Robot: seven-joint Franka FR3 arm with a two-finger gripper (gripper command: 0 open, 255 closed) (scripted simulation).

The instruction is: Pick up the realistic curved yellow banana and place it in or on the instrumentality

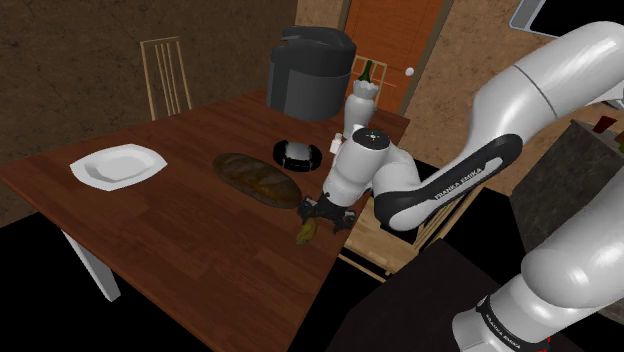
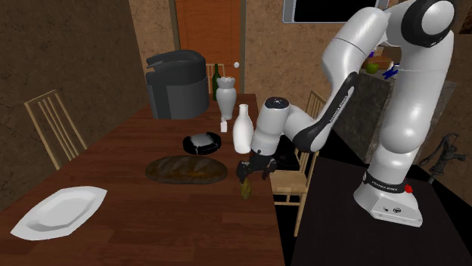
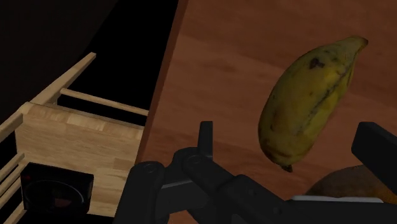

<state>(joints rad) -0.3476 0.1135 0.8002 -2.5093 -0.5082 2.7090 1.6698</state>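
- Hanging low over the near edge of the table (image 1: 180, 240), the pincer (image 1: 318, 214) has its two black fingers (image 3: 205, 130) spread apart, released and clasping nothing.
- The yellow banana (image 3: 312, 95), brown-flecked, sits just past the fingertips in the gap between them. There is clear wood on either side of it, and no finger touches it.
- From the side, the banana (image 2: 246, 189) shows right under the pincer (image 2: 253, 170), close to the table's edge.
- Just beside the pincer, off the table edge, stands a pale wooden chair (image 1: 385, 245), partly under the arm.
- On the pincer's other side, near it, lies a dark brown loaf (image 1: 258, 178). Its end comes close to the banana.
- Beyond the loaf is a small round black-and-white device (image 1: 297, 153).
- A white bottle (image 2: 242, 128) stands close behind the wrist, with a little white shaker (image 2: 224, 125) next to it.
- Further out are a white vase (image 1: 362, 100) and a green bottle (image 1: 366, 70).
- A big dark grey appliance (image 1: 310, 70) is at the table's far end, so the device, bottle and shaker stand between it and the pincer.
- Well apart, across the table, is a white plate (image 1: 115, 164), with a second chair (image 1: 168, 75) against the wall.
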